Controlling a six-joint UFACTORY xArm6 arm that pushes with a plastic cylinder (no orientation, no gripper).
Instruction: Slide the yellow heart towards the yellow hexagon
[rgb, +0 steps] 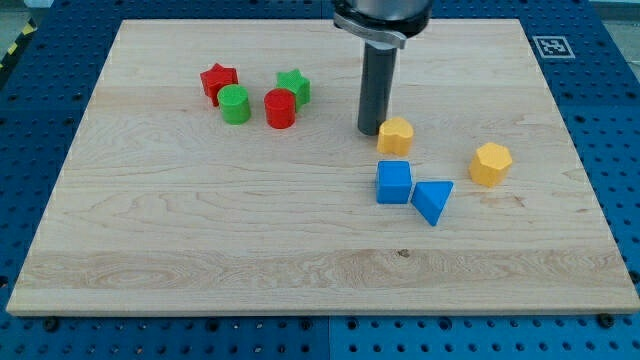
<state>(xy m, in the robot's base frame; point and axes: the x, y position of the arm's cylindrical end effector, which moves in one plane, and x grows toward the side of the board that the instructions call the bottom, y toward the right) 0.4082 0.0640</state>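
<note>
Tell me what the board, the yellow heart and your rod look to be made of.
Board: pale wood, likely maple or similar, with visible grain lines and a smooth matte finish. Yellow heart: probably moulded or printed plastic, going by its uniform colour and soft sheen. Rod: dark, smooth, perhaps metal or plastic; I cannot tell which. My tip sits just left of the heart.

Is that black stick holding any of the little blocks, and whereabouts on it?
Nothing is held. My tip only stands at the yellow heart block's left side on the wooden board, seemingly touching.
</note>
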